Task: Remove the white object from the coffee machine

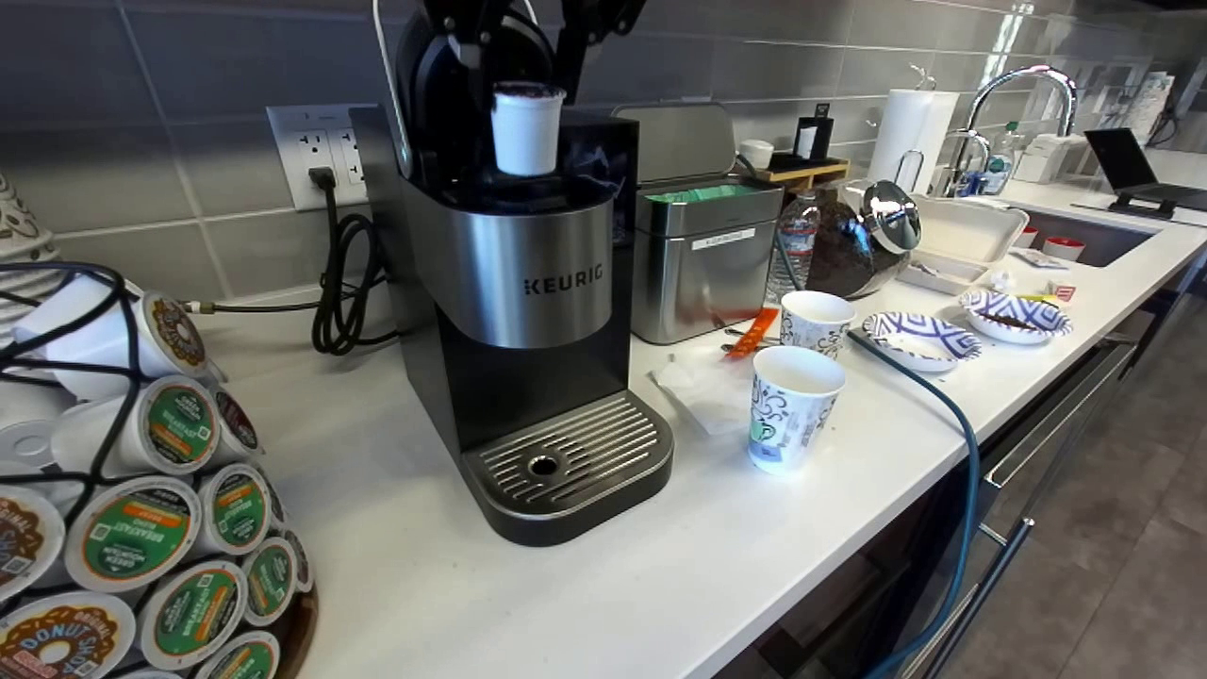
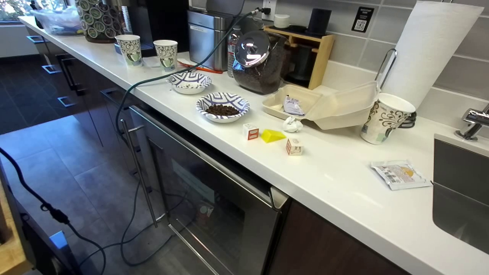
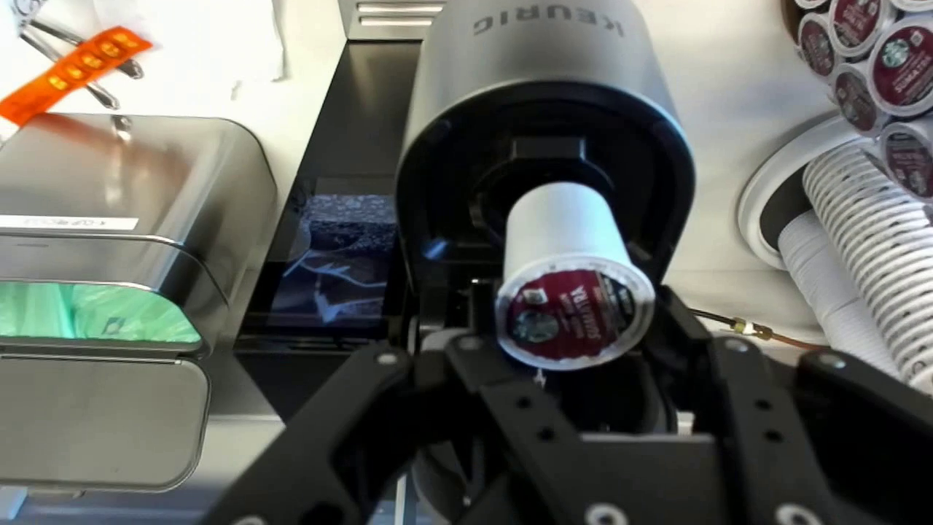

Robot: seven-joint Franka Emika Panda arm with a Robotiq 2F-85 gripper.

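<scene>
The white object is a white coffee pod (image 1: pixel 526 132) with a dark red printed lid. It is upright, its whole body showing just above the pod chamber of the Keurig coffee machine (image 1: pixel 509 273). The machine's lid is raised behind it. My gripper (image 1: pixel 528 80) comes from above, its two black fingers on either side of the pod's rim. In the wrist view the pod (image 3: pixel 565 226) sits between the fingertips of the gripper (image 3: pixel 577 302), lid facing the camera, and the dark chamber shows behind it. The fingertip contacts are partly hidden. In an exterior view the machine (image 2: pixel 164 23) is partly cut off.
A rack of pods (image 1: pixel 141 528) stands beside the machine. A steel bin (image 1: pixel 707 264) with a green liner and raised lid stands on its other side. Two paper cups (image 1: pixel 797 405) and a teal cable (image 1: pixel 929 405) lie nearby. Stacked white cups (image 3: pixel 860 255) stand behind.
</scene>
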